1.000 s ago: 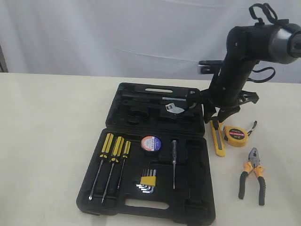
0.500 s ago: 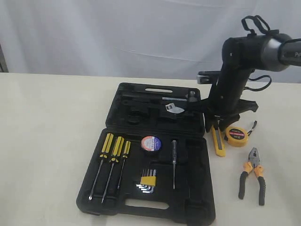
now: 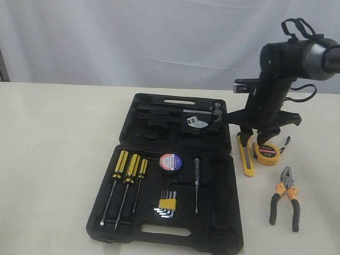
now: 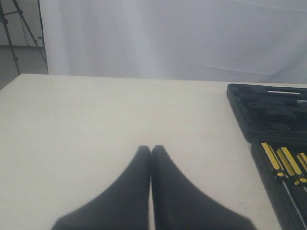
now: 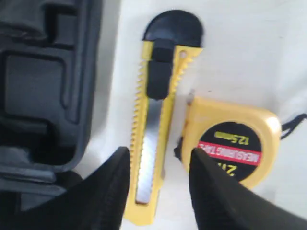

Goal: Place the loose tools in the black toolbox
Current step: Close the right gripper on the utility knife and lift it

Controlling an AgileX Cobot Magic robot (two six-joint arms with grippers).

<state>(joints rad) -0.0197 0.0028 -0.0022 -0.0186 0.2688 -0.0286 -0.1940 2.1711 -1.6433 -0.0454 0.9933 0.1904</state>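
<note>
A: Exterior view: what risk?
B: Shows right gripper hanging steeply downward just right of black toolbox, over yellow utility knife. Could knock yellow round tape measure, lying just beside knife.
A: Left wrist view?
B: Shows left gripper pressed shut on nothing, over bare table, well apart from toolbox.
A: Right wrist view?
B: Shows fingers spread either side of knife, not gripping. Might close skewed and let knife slip.
</note>
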